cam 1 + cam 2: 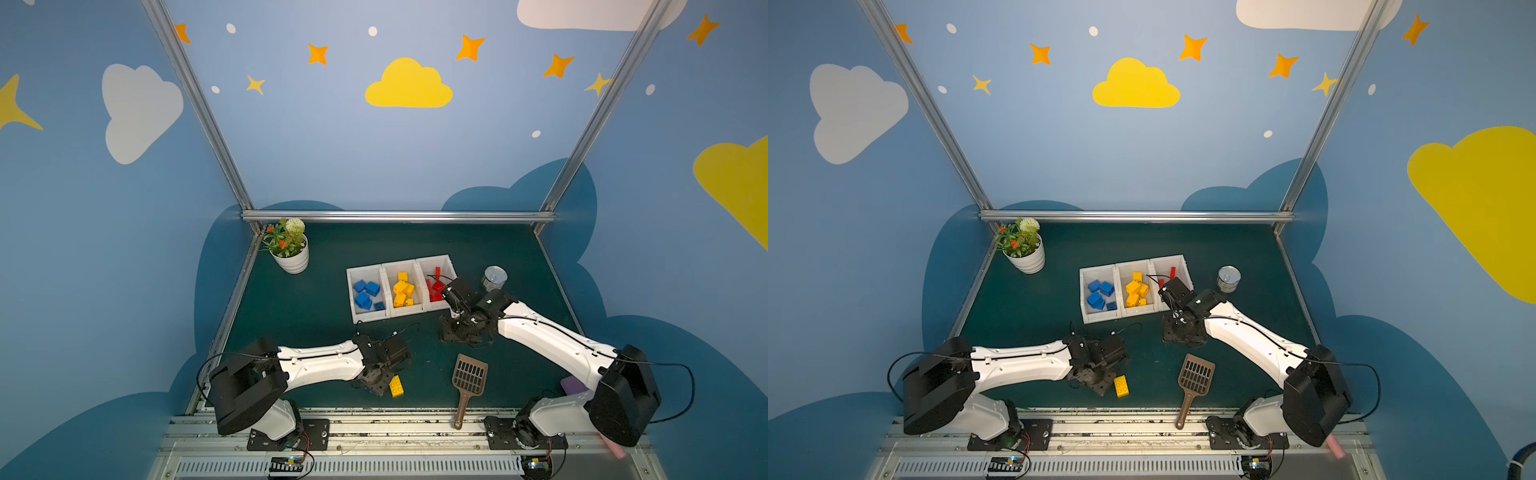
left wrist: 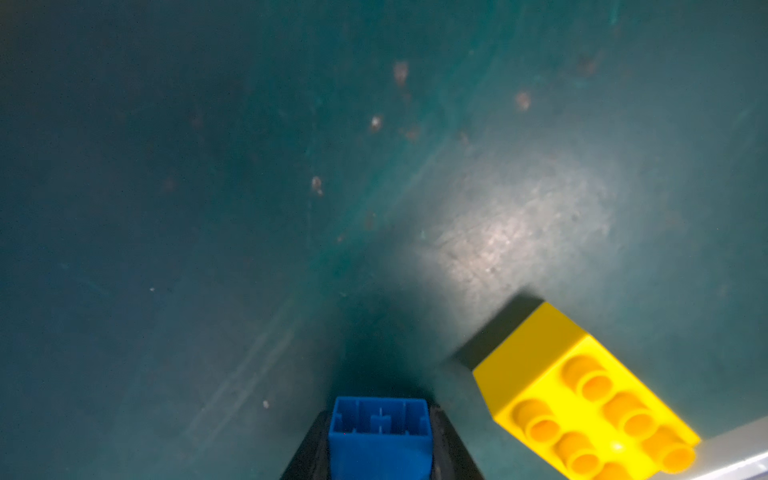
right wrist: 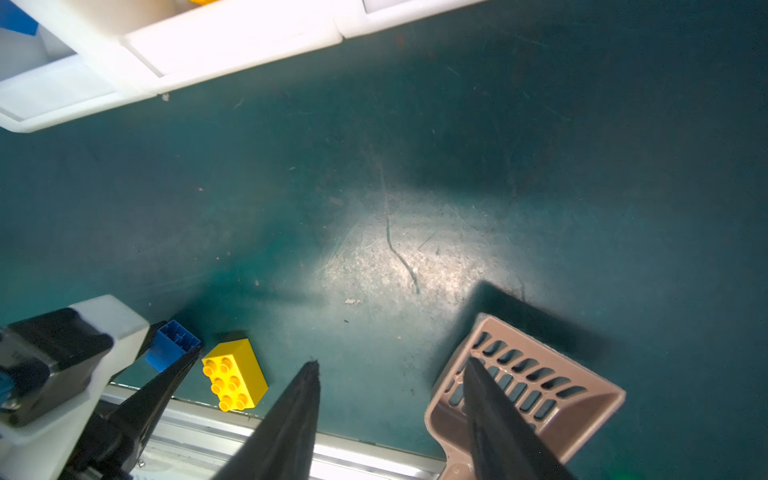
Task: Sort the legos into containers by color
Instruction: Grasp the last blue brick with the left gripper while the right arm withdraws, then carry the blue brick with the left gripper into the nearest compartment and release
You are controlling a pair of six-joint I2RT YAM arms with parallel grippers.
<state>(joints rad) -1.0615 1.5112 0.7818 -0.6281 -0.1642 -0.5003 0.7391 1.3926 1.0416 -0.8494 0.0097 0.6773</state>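
Left wrist view: left gripper fingers pinch a blue brick.
Right gripper: fingers stand apart.
Yellow brick: lower middle in both top views, on the mat.
Mat: dark green, scuffed.
Walls: blue, clouds, stars.

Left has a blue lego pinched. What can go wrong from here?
1. The left gripper holds the blue lego only at its fingertips, so it may slip on the way to the blue bin.
2. The yellow lego lies right beside those fingers, close to the front rail. A sideways lift could knock it off the mat.
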